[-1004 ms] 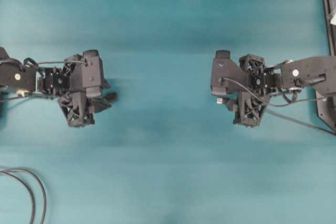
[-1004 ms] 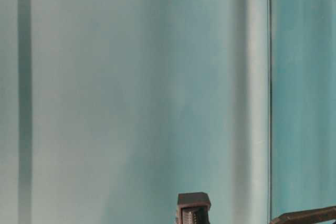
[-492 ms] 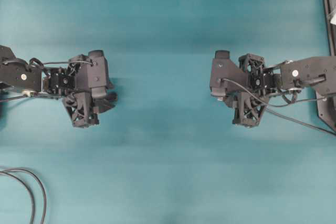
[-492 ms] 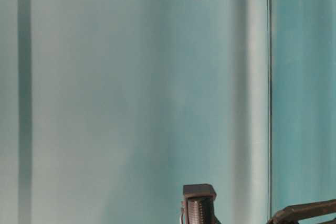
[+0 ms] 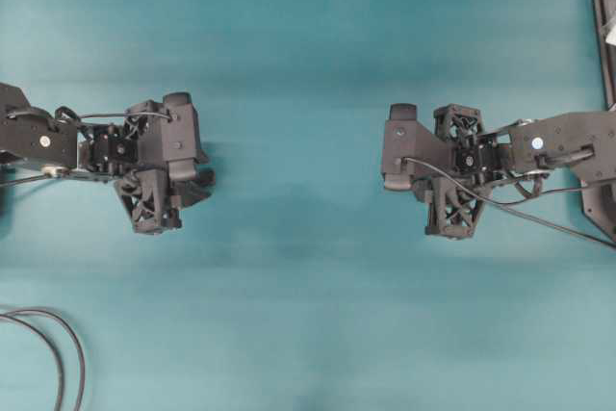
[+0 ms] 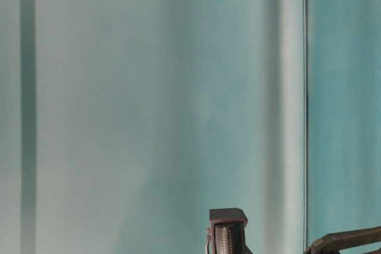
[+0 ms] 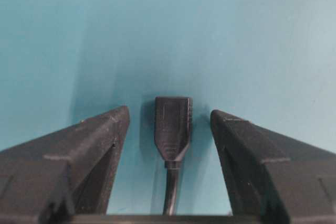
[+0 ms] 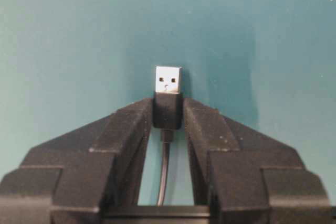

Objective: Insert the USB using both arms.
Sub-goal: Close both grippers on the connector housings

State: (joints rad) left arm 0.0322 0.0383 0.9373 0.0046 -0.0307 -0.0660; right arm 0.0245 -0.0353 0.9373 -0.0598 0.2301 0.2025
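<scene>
USB (image 8: 168, 90) between right jaws; socket (image 7: 173, 128) between left.

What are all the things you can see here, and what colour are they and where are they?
USB: one, silver metal tip on a black body, pinched between the right gripper's fingers, tip poking out in front.
Socket end: one, all black, lying on the table between the left gripper's open fingers, touching neither.
Looped cable: one, dark, at the lower left corner of the overhead view.
Table: one, teal, under everything.
Left gripper: one, black, on the left of the overhead view, open.
Right gripper: one, black, on the right of the overhead view, shut on the USB.
</scene>
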